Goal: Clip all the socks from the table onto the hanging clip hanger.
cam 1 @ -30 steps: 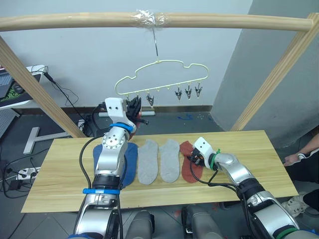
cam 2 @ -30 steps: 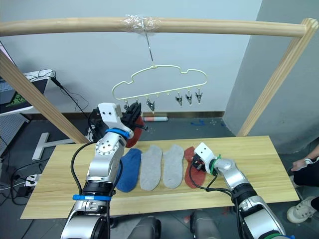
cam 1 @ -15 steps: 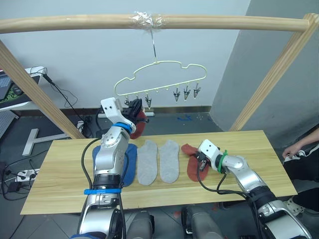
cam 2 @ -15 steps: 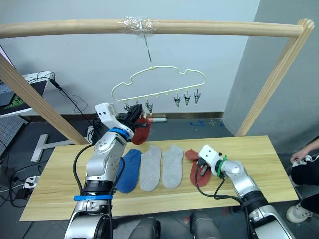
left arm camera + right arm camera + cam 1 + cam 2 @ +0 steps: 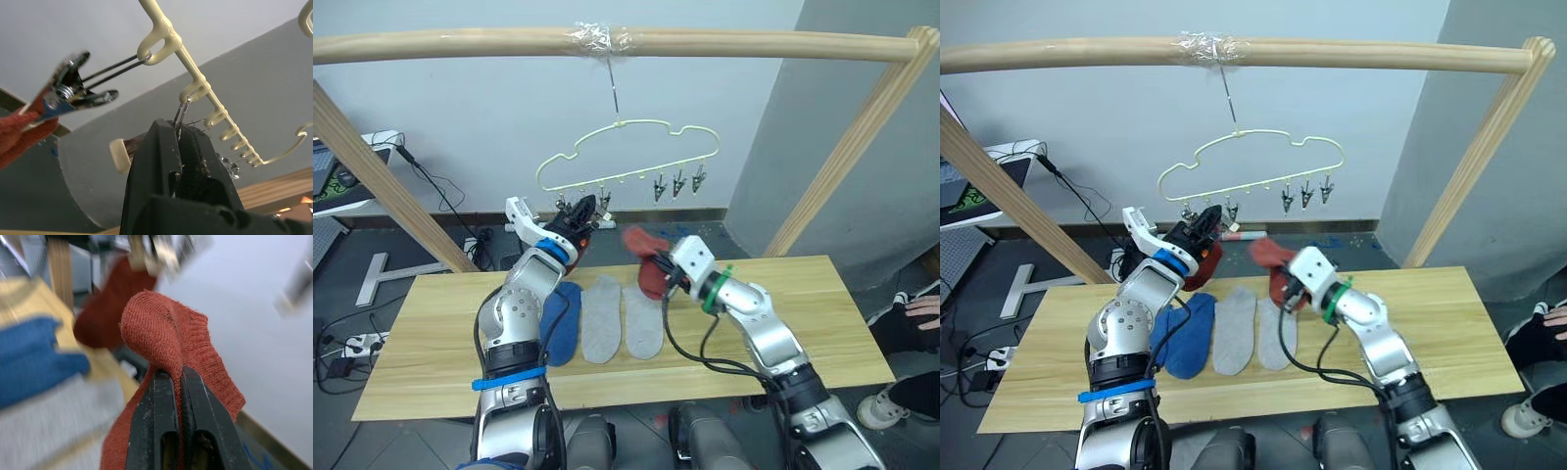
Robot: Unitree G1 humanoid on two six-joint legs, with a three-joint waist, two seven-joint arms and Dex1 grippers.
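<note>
Up at the clip hanger [image 5: 628,155], which dangles by its metal hook from the wooden bar [image 5: 607,41], the left gripper [image 5: 579,211] is raised to the left end of the row of clips, its two black fingers [image 5: 161,161] pressed together around the wire of one dark clip [image 5: 180,111]. Just beside it, another clip [image 5: 68,93] bites the top of a rust red sock [image 5: 1203,262], which hangs down behind the left wrist. The right gripper [image 5: 658,269] is lifted off the table [image 5: 822,323], fingers clamped tight on a second rust red sock [image 5: 171,338]; the knit folds over the fingertips and the rest trails down, held in the air between the hanger and the tabletop, near the middle of the scene. On the light wood there lie two blue socks [image 5: 560,323] under the left forearm, then two light grey socks [image 5: 602,318] side by side, toes pointing toward the robot. Three more clips [image 5: 677,183] hang free at the right end of the hanger. At the far right edge a person's hand [image 5: 922,311] shows beside the table.
</note>
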